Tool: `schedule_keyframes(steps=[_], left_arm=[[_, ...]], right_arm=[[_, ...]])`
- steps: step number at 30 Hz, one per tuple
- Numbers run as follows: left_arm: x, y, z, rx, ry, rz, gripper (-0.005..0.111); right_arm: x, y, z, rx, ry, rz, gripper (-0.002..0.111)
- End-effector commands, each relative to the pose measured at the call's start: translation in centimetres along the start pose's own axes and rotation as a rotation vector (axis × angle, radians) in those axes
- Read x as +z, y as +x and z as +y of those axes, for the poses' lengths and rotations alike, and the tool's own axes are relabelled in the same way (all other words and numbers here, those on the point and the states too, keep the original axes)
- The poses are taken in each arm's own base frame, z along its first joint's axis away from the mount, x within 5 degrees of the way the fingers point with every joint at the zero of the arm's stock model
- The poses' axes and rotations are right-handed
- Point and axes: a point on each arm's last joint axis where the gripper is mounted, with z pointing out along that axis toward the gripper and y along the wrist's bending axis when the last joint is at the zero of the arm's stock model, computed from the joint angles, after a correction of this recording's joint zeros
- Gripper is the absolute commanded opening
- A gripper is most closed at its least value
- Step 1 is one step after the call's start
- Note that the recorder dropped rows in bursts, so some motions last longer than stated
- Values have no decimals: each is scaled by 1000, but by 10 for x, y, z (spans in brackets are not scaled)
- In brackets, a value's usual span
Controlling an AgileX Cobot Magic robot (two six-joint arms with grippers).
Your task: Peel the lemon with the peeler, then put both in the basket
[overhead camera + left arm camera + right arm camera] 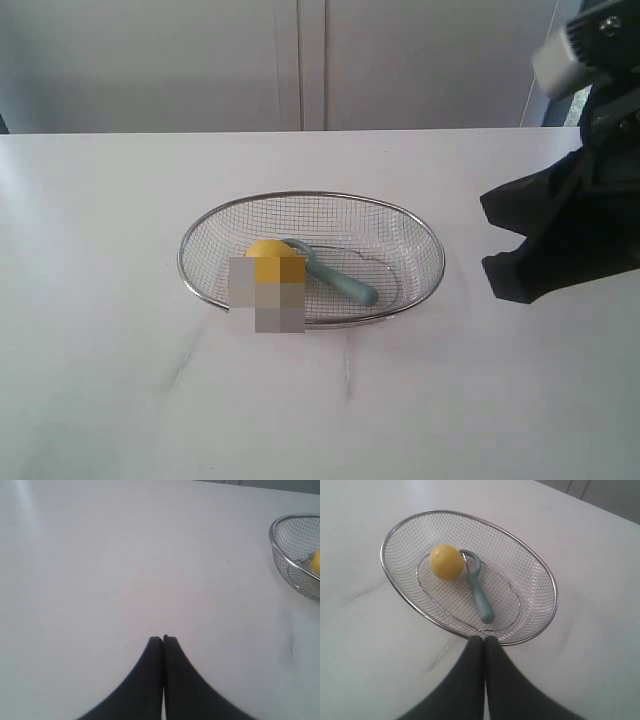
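Nearest, at the left gripper [163, 639]: shut tight on nothing, hanging over bare table [100, 580], well apart from the work, with only a slice of the basket at the edge of its wrist view. At the right gripper [483, 638]: likewise pressed together and empty, poised just outside the near rim of the basket [470, 514]. Past that rim, down on the mesh floor: the peeler [479, 592] lying flat, and beyond it the lemon [446, 561], tucked against the blade head, touching or very nearly so. Both inside the basket, then; hard to tell from here whether any peel is off. Probable trouble from this point: clipping the thin rim on a careless pull-back or re-entry, enough to skid or tip so light a bowl; nudging the peeler and setting the round fruit rolling across the mesh. As for lie: long axis slanting across the basket floor, curved blade end toward the lemon on the left of the exterior view, teal handle end aimed right and forward, toward the right arm's side.
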Motion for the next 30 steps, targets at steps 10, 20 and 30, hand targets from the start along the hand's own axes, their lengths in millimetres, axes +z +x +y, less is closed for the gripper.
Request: schedule_keyframes(steps=[10,20,30], left_arm=[[-6,5,0,131,4,-11,0],[-6,6,1,156,-5,-1,0],[-6,7,1,131,-3,7,0]], right_arm=[[-2,-1,-1,-3,8,-12,0],[-2,-1,-1,-13,8,-12,0],[-2,-1,-1,-10,8,-12,0]])
